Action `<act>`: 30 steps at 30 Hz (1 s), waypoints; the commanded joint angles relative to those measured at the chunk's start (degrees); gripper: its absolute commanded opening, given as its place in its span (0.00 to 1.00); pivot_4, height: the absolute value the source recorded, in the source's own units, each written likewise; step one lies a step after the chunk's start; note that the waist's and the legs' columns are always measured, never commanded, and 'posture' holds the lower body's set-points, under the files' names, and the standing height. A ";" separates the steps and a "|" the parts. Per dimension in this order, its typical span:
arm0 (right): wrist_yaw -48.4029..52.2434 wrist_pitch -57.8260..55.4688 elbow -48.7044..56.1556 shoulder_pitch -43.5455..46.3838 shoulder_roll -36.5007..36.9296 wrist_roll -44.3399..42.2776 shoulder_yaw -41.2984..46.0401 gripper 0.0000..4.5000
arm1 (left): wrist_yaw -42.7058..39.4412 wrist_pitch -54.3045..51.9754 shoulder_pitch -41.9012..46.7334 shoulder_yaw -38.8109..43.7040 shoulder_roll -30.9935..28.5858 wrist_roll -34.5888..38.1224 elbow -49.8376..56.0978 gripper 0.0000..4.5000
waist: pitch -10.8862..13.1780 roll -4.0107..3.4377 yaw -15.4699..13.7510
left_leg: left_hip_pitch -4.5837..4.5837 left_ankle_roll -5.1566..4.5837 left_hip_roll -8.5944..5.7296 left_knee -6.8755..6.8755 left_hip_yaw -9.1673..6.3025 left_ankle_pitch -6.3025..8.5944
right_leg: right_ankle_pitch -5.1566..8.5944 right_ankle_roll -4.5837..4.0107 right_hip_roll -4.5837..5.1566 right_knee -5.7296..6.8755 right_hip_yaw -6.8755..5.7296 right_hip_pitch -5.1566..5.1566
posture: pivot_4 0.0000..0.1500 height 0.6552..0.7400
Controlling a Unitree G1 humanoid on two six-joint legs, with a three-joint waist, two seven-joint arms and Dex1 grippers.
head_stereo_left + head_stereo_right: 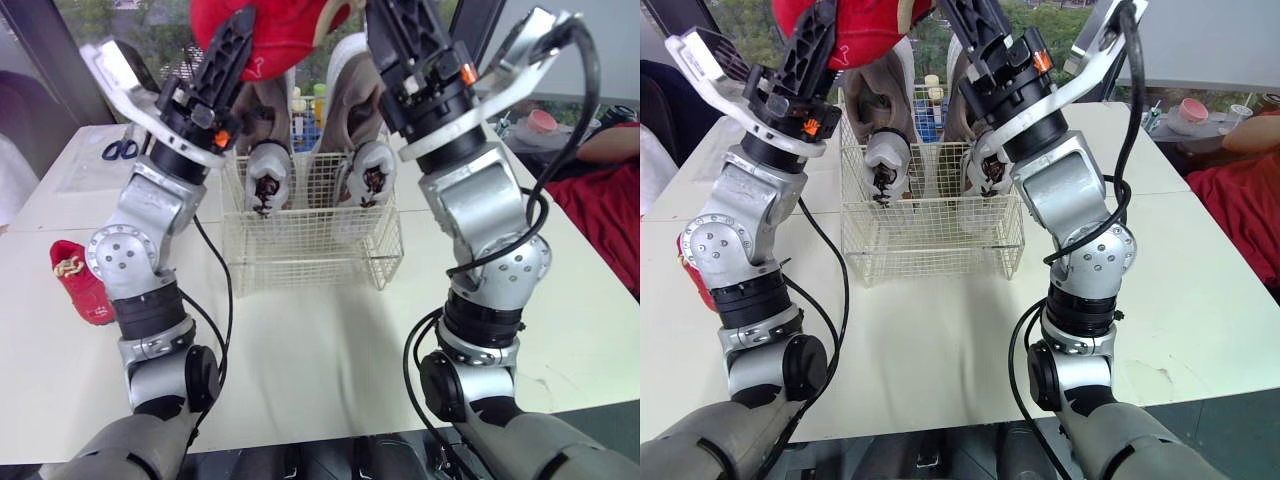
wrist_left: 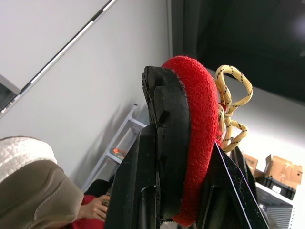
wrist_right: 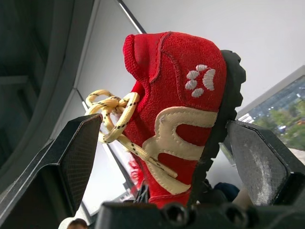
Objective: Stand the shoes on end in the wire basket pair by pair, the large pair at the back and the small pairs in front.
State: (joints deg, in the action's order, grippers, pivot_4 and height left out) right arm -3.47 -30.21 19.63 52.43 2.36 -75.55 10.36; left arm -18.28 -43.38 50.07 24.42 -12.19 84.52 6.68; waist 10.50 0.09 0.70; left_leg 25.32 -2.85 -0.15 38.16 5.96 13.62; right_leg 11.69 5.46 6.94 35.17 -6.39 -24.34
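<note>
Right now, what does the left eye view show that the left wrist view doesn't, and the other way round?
The left eye view adds the wire basket with shoes stood on end in it, a second red shoe lying on the table, and scissors. The left wrist view adds the yellow laces, cardboard boxes and a person's hand. Both share the red shoe clamped in the left gripper, with a tan shoe near it.
</note>
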 commanded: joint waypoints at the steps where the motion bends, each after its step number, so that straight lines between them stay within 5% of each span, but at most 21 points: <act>1: 0.16 3.39 2.18 2.13 0.25 1.38 1.57 0.99 | -2.05 -3.03 -0.52 -2.71 -1.49 3.92 2.90 0.08 | 0.00 0.00 0.02 | 0.00 0.00 0.00 0.00 0.00 0.00 | 0.00 0.00 0.00 -0.01 0.00 0.00 | 1.00 1.00; 17: -0.45 3.97 5.67 1.60 -0.07 -0.14 -1.18 0.99 | -1.42 -1.64 -1.11 -4.19 -3.99 4.52 2.27 0.08 | 0.00 -0.01 -0.04 | 0.01 0.00 0.03 -0.04 -0.01 0.00 | 0.01 -0.01 -0.04 -0.04 0.03 -0.04 | 1.00 1.00; 24: 2.12 3.79 2.37 2.47 0.67 -0.59 -0.26 0.31 | -1.91 -2.19 -3.10 -5.53 -5.26 2.38 2.89 0.08 | 0.00 -0.01 0.06 | 0.00 0.00 0.03 -0.04 0.00 0.00 | 0.01 -0.01 -0.04 -0.05 0.03 -0.04 | 1.00 1.00; 25: 2.40 3.71 1.91 2.62 0.77 -0.54 -0.27 0.20 | -2.07 -2.60 -3.69 -5.55 -5.73 2.80 3.00 0.18 | 0.01 -0.01 0.08 | 0.01 0.00 0.03 -0.04 -0.01 0.00 | 0.01 -0.01 -0.04 -0.05 0.02 -0.04 | 1.00 1.00; 30: 3.25 3.53 1.15 2.88 1.10 -0.07 -0.56 0.20 | -2.80 -5.57 -7.27 -6.15 -9.50 4.69 4.81 0.68 | 0.01 -0.02 0.05 | 0.01 0.00 0.03 -0.06 0.00 0.01 | 0.01 -0.01 -0.04 -0.06 0.03 -0.05 | 1.00 1.00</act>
State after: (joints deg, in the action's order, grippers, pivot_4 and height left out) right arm -1.66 -27.23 18.78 52.79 3.48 -75.02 9.64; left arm -20.84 -47.60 43.16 18.70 -20.13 88.16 9.12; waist 10.51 0.07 0.75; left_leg 25.34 -2.84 -0.12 38.10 5.96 13.63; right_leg 11.70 5.45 6.90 35.11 -6.36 -24.39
